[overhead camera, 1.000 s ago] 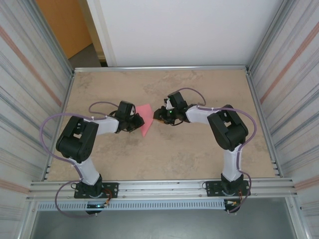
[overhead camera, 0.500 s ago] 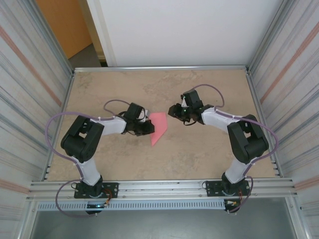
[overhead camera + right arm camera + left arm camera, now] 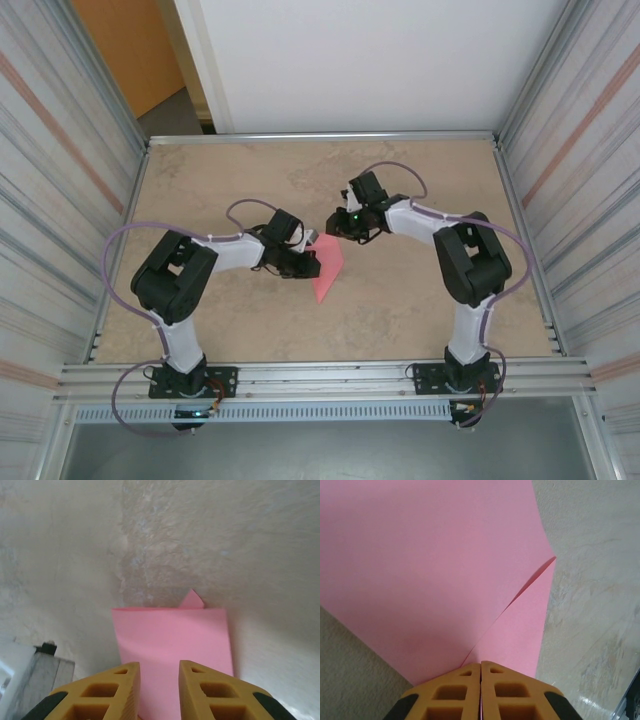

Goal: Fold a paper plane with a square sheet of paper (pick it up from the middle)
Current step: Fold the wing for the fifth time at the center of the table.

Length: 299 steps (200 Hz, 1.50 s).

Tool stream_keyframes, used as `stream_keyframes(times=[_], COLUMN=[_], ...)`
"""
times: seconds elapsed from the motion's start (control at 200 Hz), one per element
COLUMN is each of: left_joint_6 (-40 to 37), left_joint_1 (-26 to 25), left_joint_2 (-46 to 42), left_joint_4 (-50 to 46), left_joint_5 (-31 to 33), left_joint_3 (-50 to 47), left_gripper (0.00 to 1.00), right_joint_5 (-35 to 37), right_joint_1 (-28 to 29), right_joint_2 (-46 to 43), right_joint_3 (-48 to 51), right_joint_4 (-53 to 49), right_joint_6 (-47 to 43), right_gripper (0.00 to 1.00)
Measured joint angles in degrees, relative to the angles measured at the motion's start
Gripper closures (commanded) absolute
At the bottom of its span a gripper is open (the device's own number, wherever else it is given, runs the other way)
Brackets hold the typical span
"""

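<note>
Few folds so far: the thin pink-red paper sheet [image 3: 328, 270], partly folded, sits mid beige surface [image 3: 420, 310]. The left fingers [image 3: 452, 697] pinch it and the right fingers [image 3: 112, 690] stand spread at its edge. Wings and ridge apparently remain.

**Pink Paper on Mottled Beige**

The sheet of paper [image 3: 328, 268] is seen in plain, unmarked pink. The table [image 3: 400, 310] is mottled beige with pale veining. Orange-yellow fingers [image 3: 422, 702] edged in black are carried by the left gripper [image 3: 481, 664] and the right gripper [image 3: 159, 666]. The arms [image 3: 470, 265] are black and white, the cables [image 3: 140, 227] purple. An orange panel [image 3: 120, 50] is seen at 11 o'clock.
</note>
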State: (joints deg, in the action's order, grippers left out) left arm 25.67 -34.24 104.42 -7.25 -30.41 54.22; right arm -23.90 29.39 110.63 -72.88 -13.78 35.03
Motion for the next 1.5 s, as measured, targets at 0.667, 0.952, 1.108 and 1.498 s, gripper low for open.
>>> stream_keyframes(times=[0.667, 0.952, 1.108, 1.498], left_joint_6=[3.3, 15.5, 21.9, 25.0], left_joint_1=[0.1, -2.2, -3.3, -5.3], left_joint_2=[-4.1, -15.2, -15.8, -14.2], left_joint_4=[-0.9, 1.6, 4.5, 7.5], left_joint_5=[1.9, 6.5, 5.8, 3.8], left_joint_3=[-0.1, -6.1, -9.1, -8.0], left_gripper=[0.79, 0.81, 0.81, 0.86], right_joint_5=[5.7, 15.5, 17.7, 18.8], right_joint_1=[0.9, 1.0, 1.8, 1.9], right_joint_2=[5.9, 0.1, -0.4, -0.7], right_joint_3=[-2.8, 4.0, 4.7, 5.1], right_joint_4=[-5.4, -4.7, -4.2, -3.7], right_joint_6=[1.7, 13.0, 17.7, 22.6], right_gripper=[0.77, 0.75, 0.76, 0.76])
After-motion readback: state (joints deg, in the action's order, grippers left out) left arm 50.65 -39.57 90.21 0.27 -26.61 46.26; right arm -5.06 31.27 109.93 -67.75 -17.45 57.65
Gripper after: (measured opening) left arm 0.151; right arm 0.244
